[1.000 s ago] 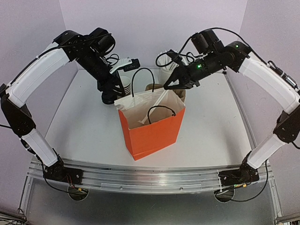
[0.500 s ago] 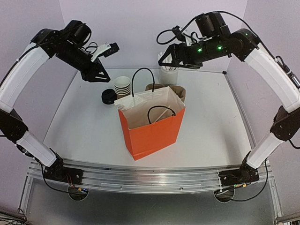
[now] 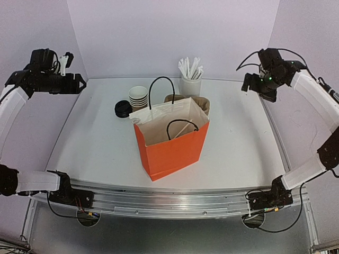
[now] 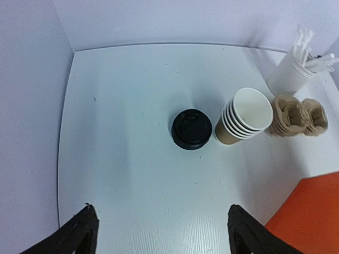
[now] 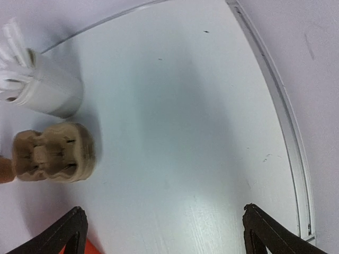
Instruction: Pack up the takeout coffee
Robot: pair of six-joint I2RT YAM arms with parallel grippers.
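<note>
Jaws are hanging released, empty, on left gripper (image 4: 160, 225) and right gripper (image 5: 164, 225). Coffee unseen; worth checking orange bag (image 3: 175, 151) at cups' (image 3: 139, 97) 5 o'clock.

1. A robotics lab test cell rather than a real café: a left arm (image 3: 10, 106) and a right arm (image 3: 318, 98), white-shelled with black joints, are bolted to an aluminium rail (image 3: 169, 198) at the near edge of a white tabletop (image 3: 95, 143), with loose cables (image 3: 61, 211) hanging by the bases.
2. Plain pale lilac panels (image 3: 169, 37) box the tabletop in at the back and both sides, like a booth.
3. The props mimic a takeout counter: an orange paper bag (image 3: 172, 148), a stack of paper cups (image 3: 139, 97), black lids (image 3: 123, 109), pulp cup carriers (image 3: 201, 103) and a white pot of wrapped stirrers (image 3: 190, 84).
</note>
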